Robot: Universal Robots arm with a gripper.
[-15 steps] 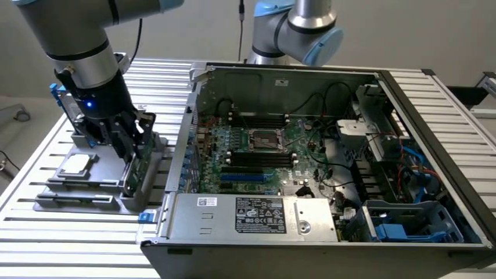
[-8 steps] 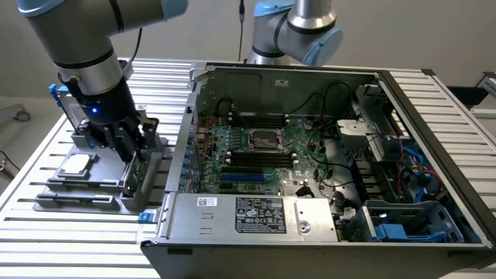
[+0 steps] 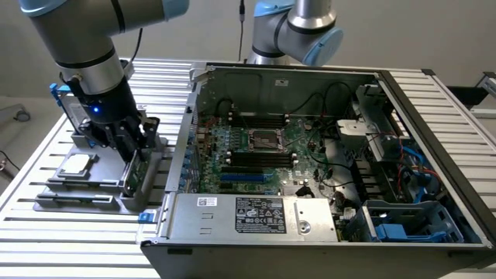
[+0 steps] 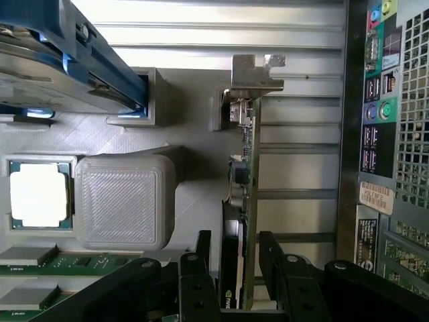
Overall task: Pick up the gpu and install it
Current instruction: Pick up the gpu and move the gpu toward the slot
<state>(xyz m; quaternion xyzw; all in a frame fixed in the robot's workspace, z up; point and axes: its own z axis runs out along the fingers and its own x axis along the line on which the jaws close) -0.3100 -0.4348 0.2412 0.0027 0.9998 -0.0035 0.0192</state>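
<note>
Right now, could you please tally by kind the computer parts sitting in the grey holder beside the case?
gpu: 1
processor chip: 1
hard drive: 1
memory sticks: 2
Total: 5

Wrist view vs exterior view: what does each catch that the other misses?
Wrist view: the case's rear ports and the gpu's silver end bracket. Exterior view: the motherboard and power supply inside the case. Both: the gpu standing on edge in the grey fixture, the open gripper straddling it, the processor chip nearby.
</note>
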